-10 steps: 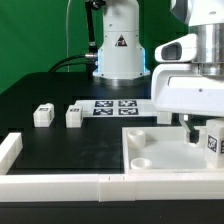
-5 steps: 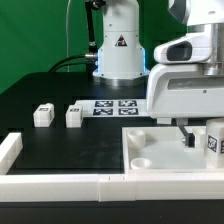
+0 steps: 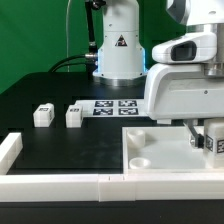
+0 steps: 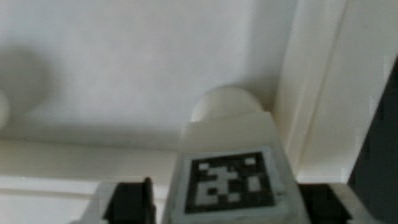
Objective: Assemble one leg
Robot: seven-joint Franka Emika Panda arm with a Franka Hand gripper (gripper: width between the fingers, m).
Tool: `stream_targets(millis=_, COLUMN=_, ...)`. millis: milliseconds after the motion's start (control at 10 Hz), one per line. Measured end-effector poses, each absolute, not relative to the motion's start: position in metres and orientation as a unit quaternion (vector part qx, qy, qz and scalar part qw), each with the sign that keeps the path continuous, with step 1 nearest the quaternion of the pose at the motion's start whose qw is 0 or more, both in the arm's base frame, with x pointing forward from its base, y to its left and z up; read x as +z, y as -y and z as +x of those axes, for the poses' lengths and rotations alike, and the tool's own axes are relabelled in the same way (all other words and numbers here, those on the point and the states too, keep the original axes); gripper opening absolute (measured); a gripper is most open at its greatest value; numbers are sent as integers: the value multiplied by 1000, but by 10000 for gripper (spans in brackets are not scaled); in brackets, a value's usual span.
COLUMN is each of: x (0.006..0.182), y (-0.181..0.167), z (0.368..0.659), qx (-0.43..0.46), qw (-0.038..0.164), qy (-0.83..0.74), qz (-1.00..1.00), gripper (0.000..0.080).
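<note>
My gripper (image 3: 203,138) is still closing on a leg (image 3: 214,139), a small white block with a black-and-white tag, which stands upright over the right part of the white square panel (image 3: 150,150). In the wrist view the leg (image 4: 228,130) stands between my two dark fingers (image 4: 134,200), with its tag facing the camera and the gripper (image 4: 228,208) still closing on its sides. The panel's floor and raised rim (image 4: 311,80) lie behind it. Whether the leg's lower end touches the panel is hidden.
Two more small white legs (image 3: 42,115) (image 3: 74,115) stand on the black table at the exterior view's left. The marker board (image 3: 115,106) lies before the robot base. Long white bars (image 3: 60,185) (image 3: 10,150) lie along the front and left.
The hand's body has shifted toward the exterior view's left. The leg stays in almost the same spot over the panel.
</note>
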State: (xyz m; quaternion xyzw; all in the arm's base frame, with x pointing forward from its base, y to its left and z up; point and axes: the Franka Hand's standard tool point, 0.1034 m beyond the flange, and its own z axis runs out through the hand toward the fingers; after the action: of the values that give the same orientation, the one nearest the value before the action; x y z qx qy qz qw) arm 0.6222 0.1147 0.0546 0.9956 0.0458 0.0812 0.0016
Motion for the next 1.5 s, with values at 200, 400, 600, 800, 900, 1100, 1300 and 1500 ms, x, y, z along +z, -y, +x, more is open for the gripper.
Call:
stream_targets(millis=200, x=55, y=-115, z=622, qx=81, qw=-1, qy=-19, qz=997, gripper=266)
stream_targets(millis=400, x=54, y=-114, z=623, qx=82, qw=-8, qy=58, qz=995, gripper=266)
stream_targets(millis=600, x=54, y=-113, z=623, qx=80, qw=-16, qy=176, qz=981, gripper=266)
stream_targets(millis=800, x=54, y=-103, z=621, qx=73, qw=-14, qy=276, qz=958, gripper=269)
stream_targets(millis=900, x=54, y=-96, z=620, qx=71, qw=-7, qy=320, qz=945, gripper=269)
stream_targets(millis=1100, x=54, y=-84, z=618, qx=77, qw=6, qy=401, qz=913, gripper=281)
stream_targets(millis=1300, x=55, y=-75, z=615, qx=80, qw=17, qy=433, qz=898, gripper=281)
stream_targets(millis=1500, x=55, y=-74, z=615, qx=79, qw=19, qy=423, qz=902, gripper=282)
